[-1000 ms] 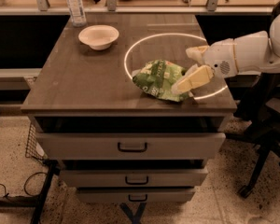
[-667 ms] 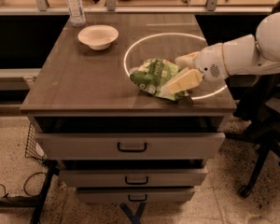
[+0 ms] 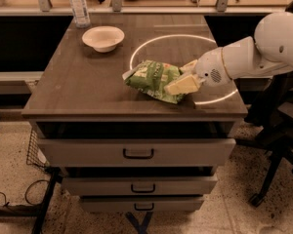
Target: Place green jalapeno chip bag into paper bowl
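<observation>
The green jalapeno chip bag lies crumpled near the middle of the wooden table top, at the left edge of a white light ring. My gripper reaches in from the right and is closing on the bag's right end, with one cream finger in front of the bag and the other behind it. The paper bowl stands upright and holds nothing at the far left of the table, well apart from the bag.
A clear plastic water bottle stands behind the bowl at the table's back edge. Drawers sit below the table top. A black chair stands to the right and a wire rack on the floor to the left.
My gripper has moved left and its fingers have closed in on the bag. The bag has shifted left with it, toward the ring's left edge.
</observation>
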Robot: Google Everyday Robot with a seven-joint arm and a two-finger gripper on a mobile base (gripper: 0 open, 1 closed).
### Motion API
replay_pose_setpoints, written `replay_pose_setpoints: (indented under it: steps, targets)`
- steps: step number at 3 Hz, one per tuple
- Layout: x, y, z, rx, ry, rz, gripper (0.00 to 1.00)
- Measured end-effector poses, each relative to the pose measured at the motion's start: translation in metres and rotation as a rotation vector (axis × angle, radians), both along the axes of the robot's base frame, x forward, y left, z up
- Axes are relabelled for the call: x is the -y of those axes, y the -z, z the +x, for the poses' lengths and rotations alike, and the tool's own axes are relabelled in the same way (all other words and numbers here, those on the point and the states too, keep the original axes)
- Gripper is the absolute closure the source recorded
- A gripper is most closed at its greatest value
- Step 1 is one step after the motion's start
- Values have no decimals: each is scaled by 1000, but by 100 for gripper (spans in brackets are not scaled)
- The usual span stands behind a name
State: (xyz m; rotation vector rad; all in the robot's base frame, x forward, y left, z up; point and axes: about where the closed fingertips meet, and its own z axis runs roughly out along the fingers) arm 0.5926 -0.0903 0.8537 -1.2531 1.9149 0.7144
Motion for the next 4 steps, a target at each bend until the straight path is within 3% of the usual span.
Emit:
replay_pose_setpoints:
  steps: [1,2,4]
  targets:
    - [-2,0,0,-1,-4,1,87]
    - [-4,1,0,-2,-8,1,100]
    - [-15,-18,13,-2,-28,-11,100]
